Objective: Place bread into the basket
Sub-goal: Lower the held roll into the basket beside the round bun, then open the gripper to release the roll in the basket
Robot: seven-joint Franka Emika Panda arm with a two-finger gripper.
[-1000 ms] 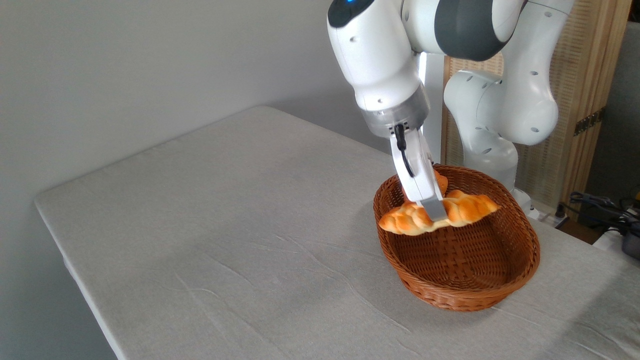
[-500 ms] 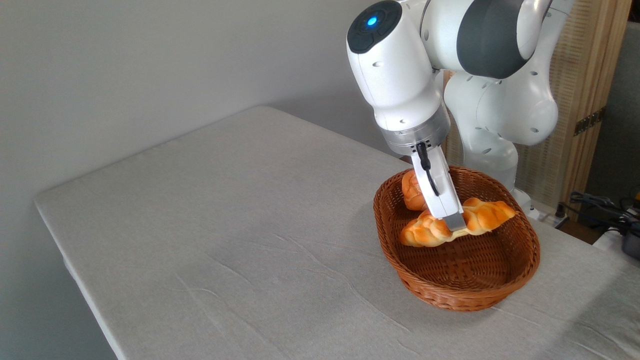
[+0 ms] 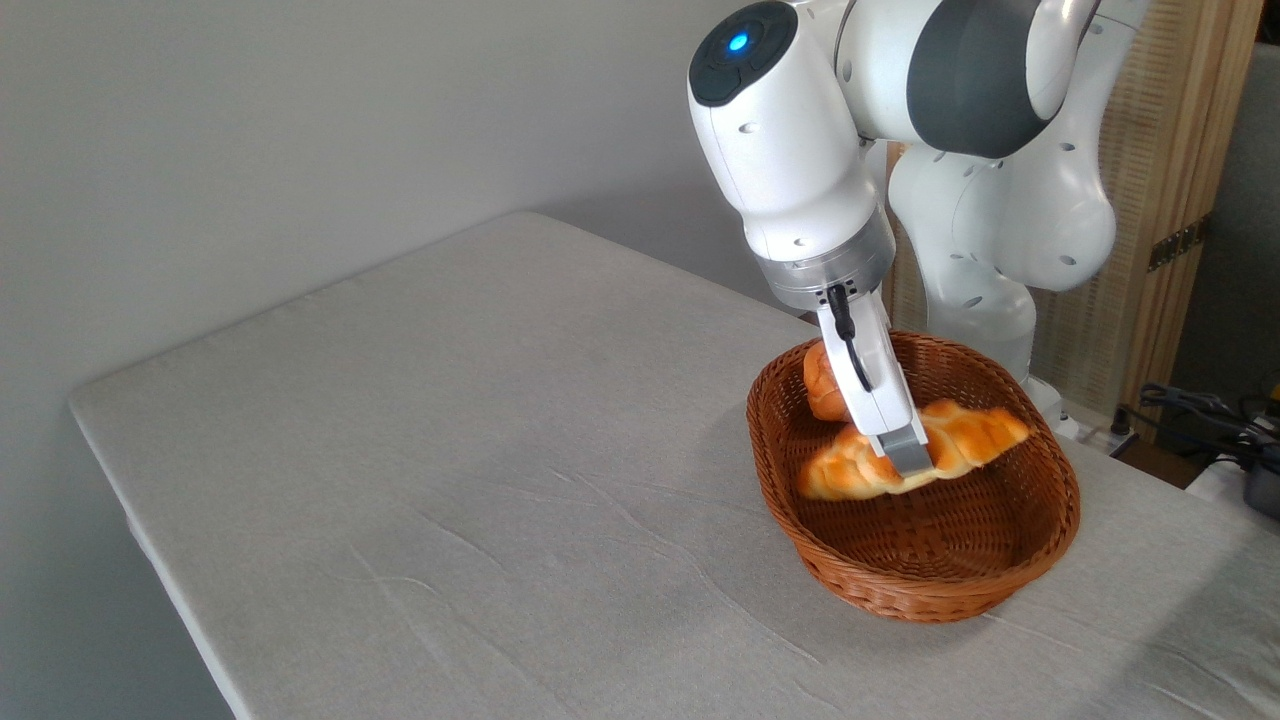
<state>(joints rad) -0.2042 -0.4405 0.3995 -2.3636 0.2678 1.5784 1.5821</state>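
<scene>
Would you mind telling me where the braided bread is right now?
The braided bread is at the right of the camera view, down in the basket with the gripper letting go of it, just in front of the round bun.

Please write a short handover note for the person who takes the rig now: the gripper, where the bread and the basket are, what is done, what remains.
Gripper: opening, fingers letting go of the bread near its middle.
Bread: inside the basket, tilted, its left end lower. Whether it touches the basket floor cannot be told.
Basket: on the table, at the right. A round bun already lies at its far end.
Done: bread picked up and lowered into the basket.
Left: finish opening the fingers, pull the arm away.
</scene>
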